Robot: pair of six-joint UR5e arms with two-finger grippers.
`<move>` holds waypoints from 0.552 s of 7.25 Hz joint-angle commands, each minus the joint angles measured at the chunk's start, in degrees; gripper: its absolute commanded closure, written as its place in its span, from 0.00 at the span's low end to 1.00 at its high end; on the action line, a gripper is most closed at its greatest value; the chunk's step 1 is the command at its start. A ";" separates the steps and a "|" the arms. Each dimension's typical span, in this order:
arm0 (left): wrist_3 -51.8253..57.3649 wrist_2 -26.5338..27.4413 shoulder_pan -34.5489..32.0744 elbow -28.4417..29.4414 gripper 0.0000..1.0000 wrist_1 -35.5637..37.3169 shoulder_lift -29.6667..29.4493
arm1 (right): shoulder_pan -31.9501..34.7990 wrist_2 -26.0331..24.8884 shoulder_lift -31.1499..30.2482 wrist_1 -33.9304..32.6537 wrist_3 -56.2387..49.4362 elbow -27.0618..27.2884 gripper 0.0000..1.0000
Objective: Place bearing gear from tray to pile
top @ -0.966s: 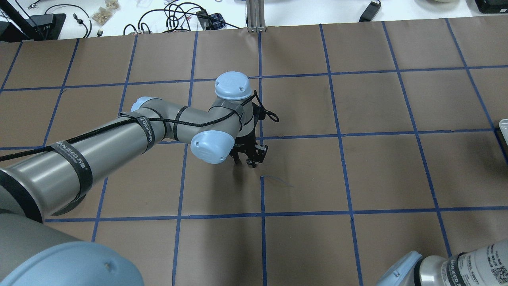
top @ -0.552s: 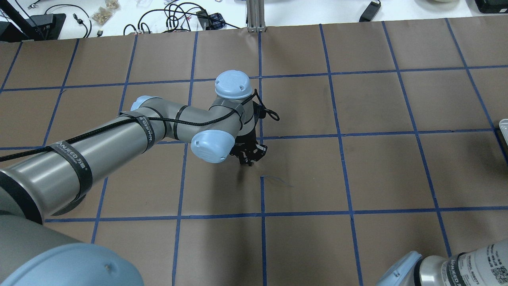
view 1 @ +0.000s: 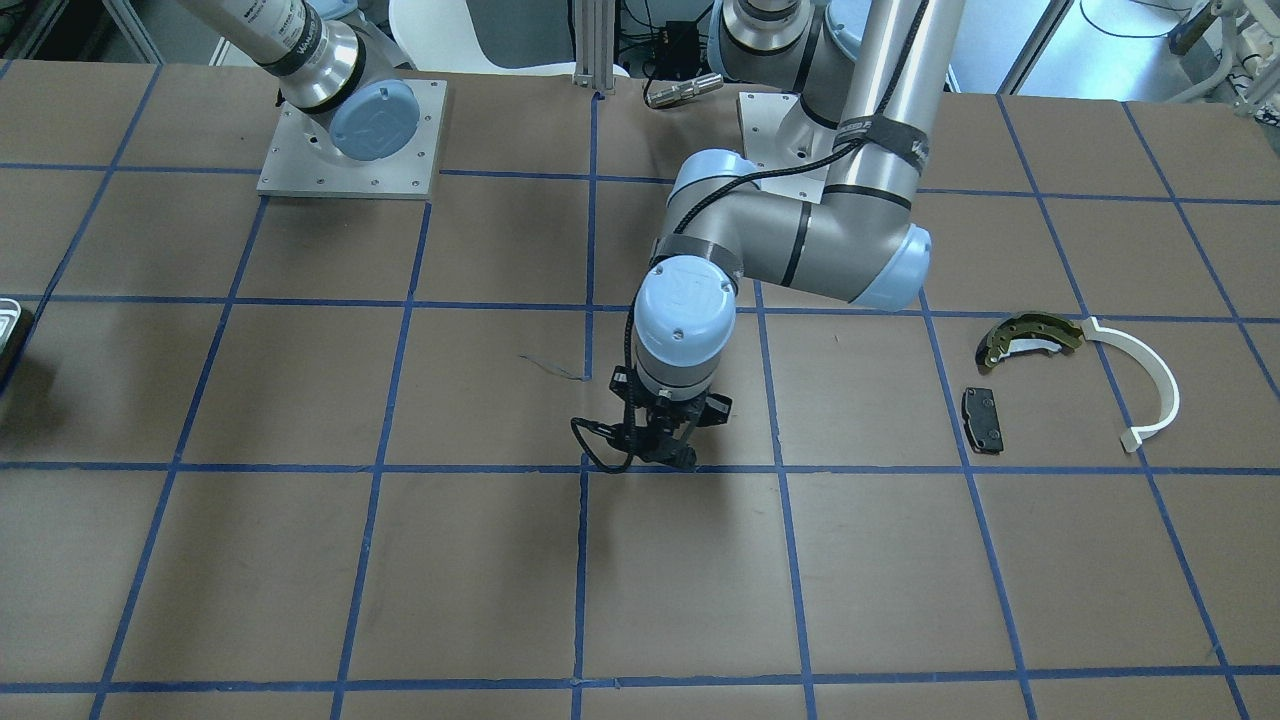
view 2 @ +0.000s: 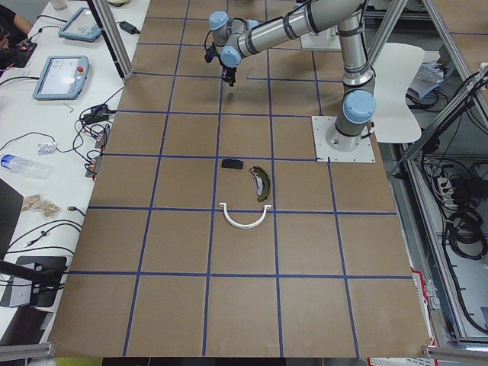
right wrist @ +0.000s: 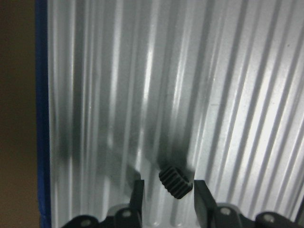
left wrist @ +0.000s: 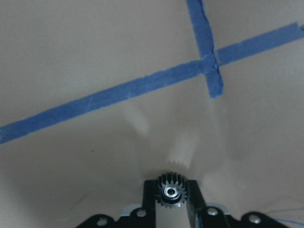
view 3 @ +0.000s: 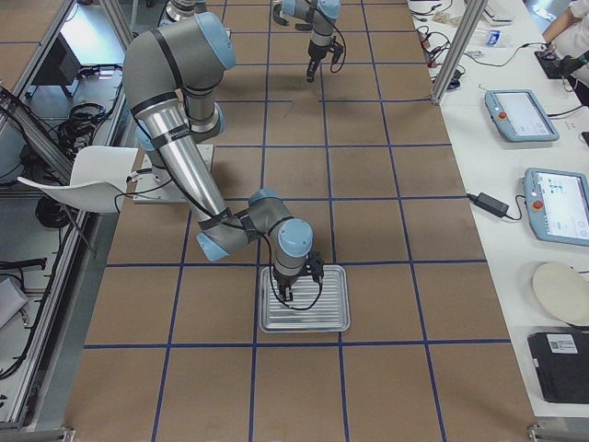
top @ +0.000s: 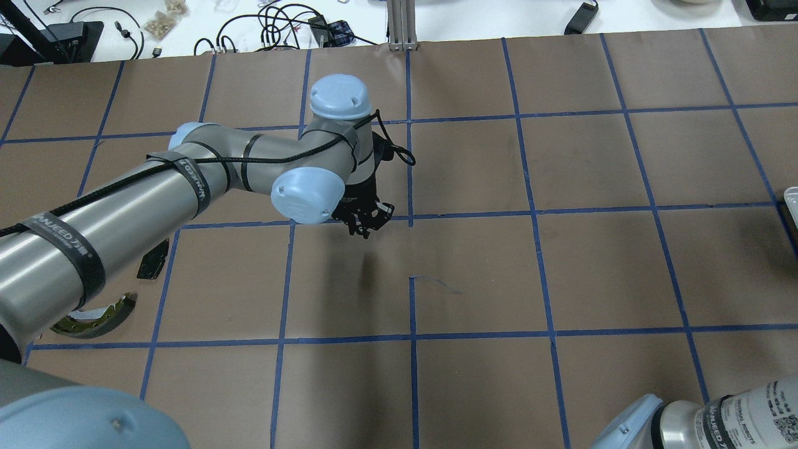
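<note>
My left hand (top: 368,226) pinches the bearing gear (left wrist: 170,191), and the pile (view 1: 1025,338) lies well apart from it, off toward my own left side.

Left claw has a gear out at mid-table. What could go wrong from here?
The bearing gear sits at the very tips of the left claw, so it may slip out short of the pile. Round as it is, it might roll away once released by the brake shoe.
</note>
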 commanded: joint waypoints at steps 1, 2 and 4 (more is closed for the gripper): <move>5.99 1.68 9.83 6.63 1.00 -11.66 2.68 | 0.00 0.43 -0.25 0.11 0.02 -0.03 0.89; 10.37 5.17 15.88 7.26 1.00 -13.18 3.30 | 0.00 0.43 -0.33 0.28 0.54 0.05 0.93; 17.94 7.84 26.44 6.83 1.00 -13.19 4.18 | 0.00 -0.01 -0.51 0.28 0.81 0.23 1.00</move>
